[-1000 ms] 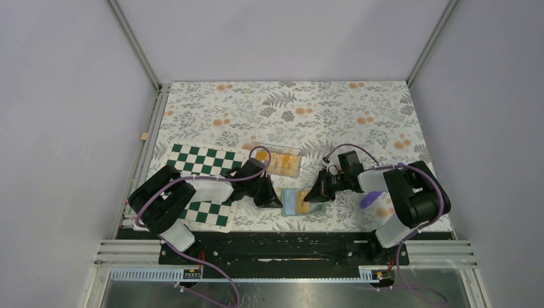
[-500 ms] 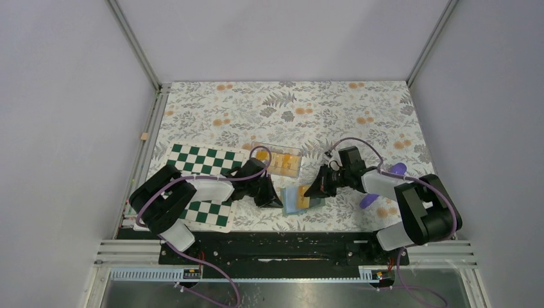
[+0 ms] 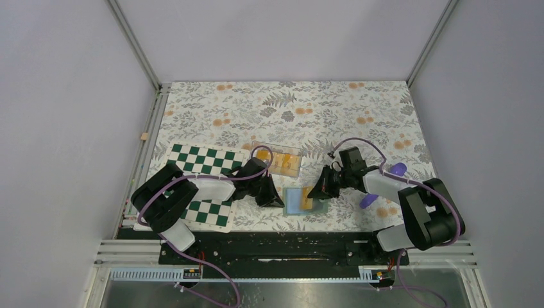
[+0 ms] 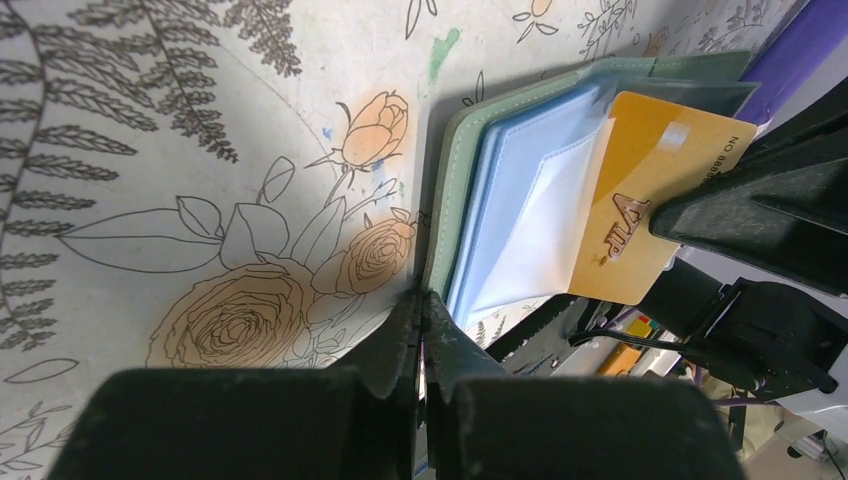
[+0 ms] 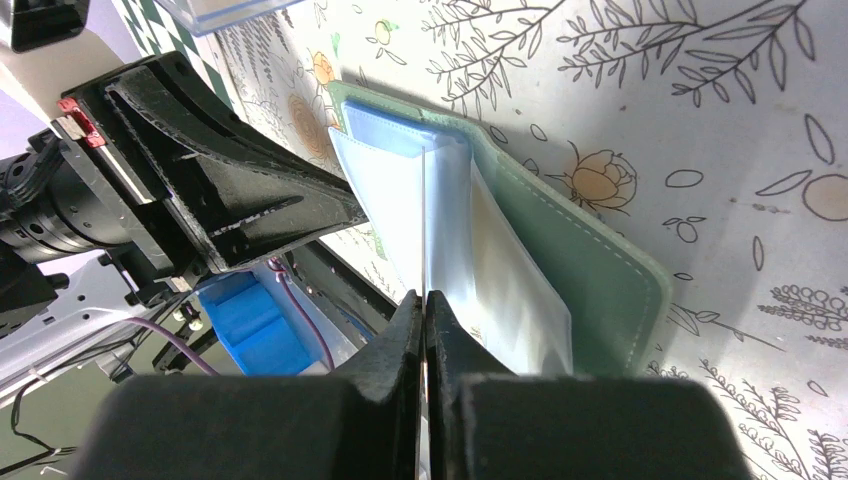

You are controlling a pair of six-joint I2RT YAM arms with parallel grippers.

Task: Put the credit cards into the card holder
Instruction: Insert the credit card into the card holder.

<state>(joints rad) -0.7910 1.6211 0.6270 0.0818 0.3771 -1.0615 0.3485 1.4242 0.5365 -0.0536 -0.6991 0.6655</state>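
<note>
A credit card point(image 4: 655, 190) is pinched by the right gripper point(image 5: 424, 305) at the card holder point(image 4: 510, 170), whose edge the left gripper point(image 4: 420, 310) pinches; pushed misaligned, the card could be jammed.

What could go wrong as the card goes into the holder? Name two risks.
The credit card, gripped at one end by the right jaws, has only its edge at the clear sleeve; pushed askew, it may snag or crumple the sleeve. The shut left jaws pinch only the edge of the card holder, so the holder may slide away.
</note>
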